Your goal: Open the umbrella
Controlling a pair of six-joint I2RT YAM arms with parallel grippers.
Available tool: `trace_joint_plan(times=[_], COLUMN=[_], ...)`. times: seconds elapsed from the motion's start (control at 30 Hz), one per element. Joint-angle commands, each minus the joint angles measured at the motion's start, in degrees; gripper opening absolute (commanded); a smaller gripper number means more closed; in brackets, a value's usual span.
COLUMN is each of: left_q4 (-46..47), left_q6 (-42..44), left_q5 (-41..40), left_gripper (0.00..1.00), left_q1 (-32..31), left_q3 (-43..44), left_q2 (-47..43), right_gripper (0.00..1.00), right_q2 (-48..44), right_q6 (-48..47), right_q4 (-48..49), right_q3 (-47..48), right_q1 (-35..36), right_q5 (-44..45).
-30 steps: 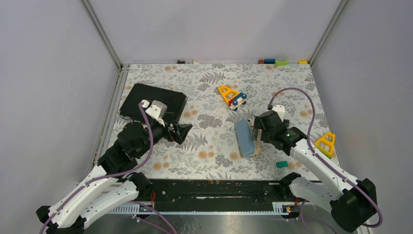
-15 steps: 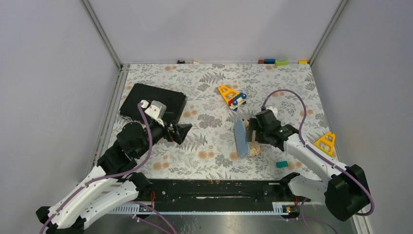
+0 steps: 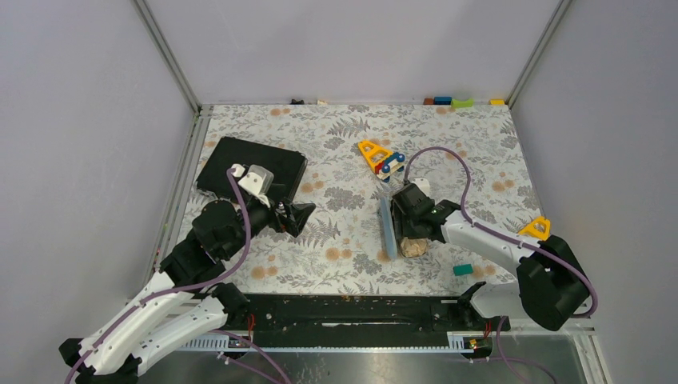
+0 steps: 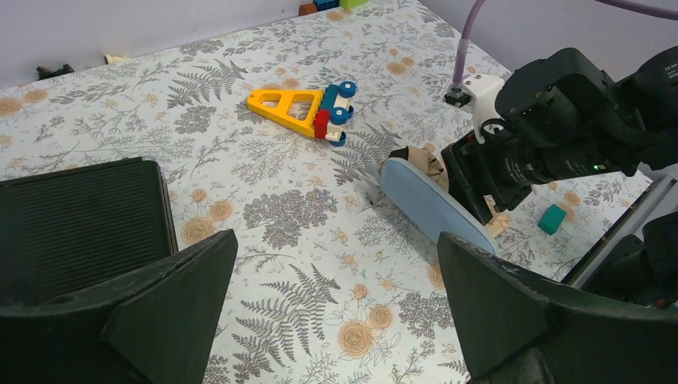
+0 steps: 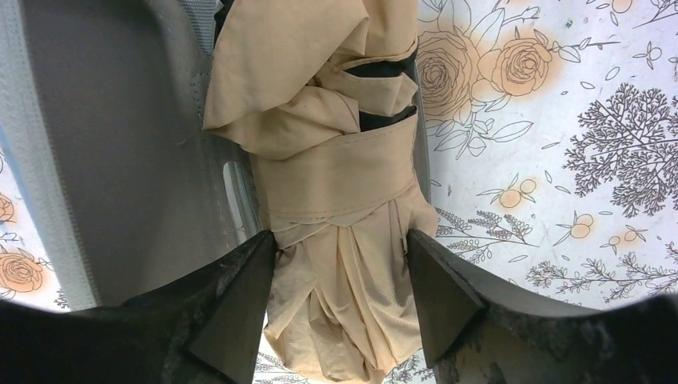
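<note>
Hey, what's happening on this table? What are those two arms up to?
The right gripper has its fingers against both sides of the umbrella, a peach-tan bundle, still folded and strapped shut, lying in an open grey-blue case on the flowered table. The left gripper hangs wide open and empty near the black case, touching nothing. So the umbrella is not yet opened.

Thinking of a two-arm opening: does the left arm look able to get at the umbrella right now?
Probably not cleanly. The right gripper straddles the folded umbrella from above, and the grey-blue case's raised lid stands along the side facing the open left gripper, so little fabric is exposed.
</note>
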Motion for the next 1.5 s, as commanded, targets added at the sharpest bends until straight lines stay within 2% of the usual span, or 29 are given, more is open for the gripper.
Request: trace_joint_plan(times=[0.0,0.23,0.4,0.53,0.8,0.83,0.9,0.93,1.03,1.17,1.33,1.47], left_q4=[1.76,1.66,1.73,1.67,1.66,1.66,1.66,1.67,1.66,1.74,2.12,3.49], left_q6=[-0.41,-0.4,-0.44,-0.52,-0.53,-0.53,-0.54,-0.61,-0.63,-0.85,-0.92,-0.83], left_q5=[-0.46,-0.59,-0.54,-0.29,-0.45,-0.4,-0.43,-0.38,-0.15,0.53,1.66,6.4], left_gripper=[0.99,0.99,0.99,0.99,0.99,0.99,0.99,0.99,0.99,0.99,0.99,0.99], left_q1=[0.26,0.28,0.26,0.27,0.26,0.3,0.27,0.3,0.3,0.3,0.25,0.28], left_q3=[2.18,2.18,2.22,2.2,2.23,2.24,2.2,2.2,2.2,2.29,2.21,1.76], left_q2=[0.6,0.63,0.72,0.63,0.02,0.01,-0.04,-0.03,-0.02,0.02,-0.37,-0.38], right_gripper=[0.7,0.72,0.64,0.7,0.69,0.62,0.39,0.31,0.24,0.02,0.0,0.0], right_q2=[1.12,5.36,5.1,6.21,8.07,8.01,6.66,5.16,-0.81,-8.93,-15.6,-20.94], right_q6=[0.4,0.53,0.3,0.03,0.4,0.42,0.22,0.18,-1.22,-4.55,-8.7,-12.01], right_q4=[-2.06,-0.98,-1.02,-0.95,-0.8,-0.72,-0.42,-0.05,0.2,-0.2,-3.02,-0.05], right_q3=[1.17,1.06,0.82,1.03,1.68,1.6,1.26,0.86,0.57,1.86,4.47,3.01], right_q1=[0.91,0.98,1.0,0.92,1.03,1.04,1.03,1.04,1.03,0.97,1.06,1.47], right_q5=[1.89,0.52,1.0,1.71,0.61,0.45,0.6,0.61,0.64,0.62,1.9,-1.78])
